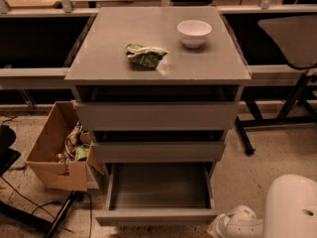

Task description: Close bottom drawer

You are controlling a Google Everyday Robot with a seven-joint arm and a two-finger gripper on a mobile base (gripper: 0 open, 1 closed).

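Note:
The bottom drawer [156, 216] of the grey cabinet [99, 63] is pulled far out toward me. Its shallow grey box [158, 185] looks empty. Above it, the middle drawer front [158, 151] and the top drawer front [156, 115] each stick out a little. My gripper [232, 224] shows as a white part at the bottom edge, just right of the bottom drawer's front right corner and against it. The white arm housing [292, 207] fills the bottom right corner.
A white bowl [194, 32] and a crumpled green bag [145, 55] lie on the cabinet top. An open cardboard box [54, 152] of clutter stands on the floor at the left. A chair [290, 36] and its black legs stand at the right.

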